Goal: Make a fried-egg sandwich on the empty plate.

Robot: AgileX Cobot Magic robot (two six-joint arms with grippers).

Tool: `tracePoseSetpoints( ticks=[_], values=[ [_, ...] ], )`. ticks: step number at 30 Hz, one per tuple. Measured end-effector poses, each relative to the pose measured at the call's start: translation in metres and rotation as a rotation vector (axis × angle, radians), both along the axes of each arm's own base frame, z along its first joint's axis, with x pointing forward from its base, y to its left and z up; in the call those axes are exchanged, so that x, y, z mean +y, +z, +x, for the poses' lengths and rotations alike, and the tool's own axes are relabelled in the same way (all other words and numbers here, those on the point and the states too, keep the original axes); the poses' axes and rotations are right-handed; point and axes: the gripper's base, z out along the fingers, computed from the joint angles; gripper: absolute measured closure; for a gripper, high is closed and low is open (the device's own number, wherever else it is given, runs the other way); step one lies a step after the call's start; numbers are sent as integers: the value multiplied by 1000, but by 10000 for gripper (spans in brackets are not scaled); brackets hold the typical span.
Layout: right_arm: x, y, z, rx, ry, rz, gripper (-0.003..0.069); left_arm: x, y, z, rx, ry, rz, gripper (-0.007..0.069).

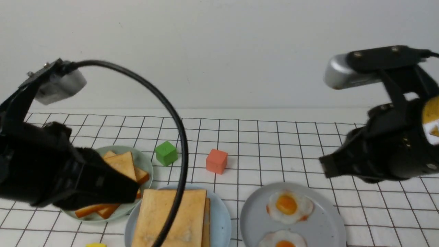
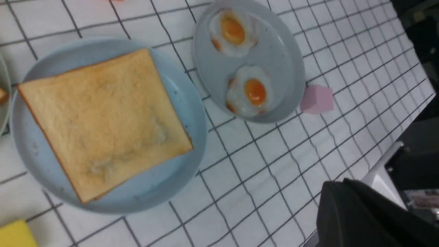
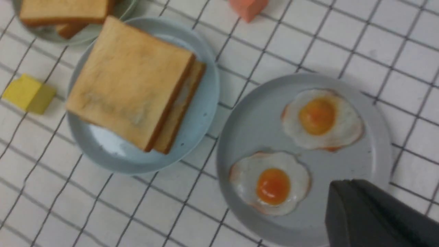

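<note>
The fried-egg sandwich (image 1: pixel 171 219) lies on the light blue plate (image 1: pixel 221 216) at the front centre. It is two square toast slices stacked slightly askew (image 3: pixel 127 79), with a pale strip showing between them along one side. My left gripper (image 1: pixel 132 192) is shut on nothing. It hangs in front of the pale green plate, just left of the sandwich, and its black tip (image 2: pixel 329 192) shows in the left wrist view. My right gripper (image 1: pixel 324 166) is also shut and empty. It is raised above the grey plate's right side, where its tip (image 3: pixel 337 192) hovers near one egg.
A grey plate (image 1: pixel 325 223) at front right holds two fried eggs (image 1: pixel 288 206). The pale green plate (image 1: pixel 145 161) carries a pile of plain toast. Green (image 1: pixel 166 152), orange-red (image 1: pixel 216 160), yellow (image 1: pixel 96 245) and pink (image 2: pixel 317 99) blocks lie around. The left arm's cable (image 1: pixel 178 137) arcs over the blue plate.
</note>
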Motion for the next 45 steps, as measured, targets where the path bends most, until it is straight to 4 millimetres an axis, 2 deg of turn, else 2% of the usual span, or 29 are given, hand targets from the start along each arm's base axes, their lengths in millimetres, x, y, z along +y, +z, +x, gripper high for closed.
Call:
tracePoseSetpoints(
  ticks=[3,4,7,10,12,15,23,33,37,40,41,43,45],
  values=[
    [-32,-14,-26,-198,-37,60,669,19,15,-35,-52,156,93,638],
    [-34,-17,-28,-201,-36,52,669,22,17,-40,-70,171,105,638],
    [-56,-46,-55,-360,-6,132,669,41,24,-85,-148,353,107,638],
    [-72,-68,-78,-476,23,224,668,57,16,-123,-224,476,98,638],
    [-81,-78,-91,-542,43,256,666,63,6,-135,-250,545,89,638],
    [-91,-86,-102,-620,57,274,665,67,-4,-139,-276,601,60,638],
    [-108,-79,-121,-748,31,367,659,62,5,-135,-330,628,-82,638],
    [-110,-77,-123,-769,31,370,653,62,3,-134,-324,630,-83,638],
    [-110,-77,-123,-768,29,369,651,65,-7,-134,-387,646,-89,638],
    [-110,-77,-123,-769,30,368,650,72,-19,-139,-529,676,-63,638],
    [-110,-77,-123,-769,30,368,648,76,-28,-138,-623,698,-35,638],
    [-110,-77,-123,-770,30,366,647,81,-50,-136,-693,732,-5,638],
    [-110,-77,-123,-770,30,366,645,84,-83,-131,-711,755,40,638]
  ],
)
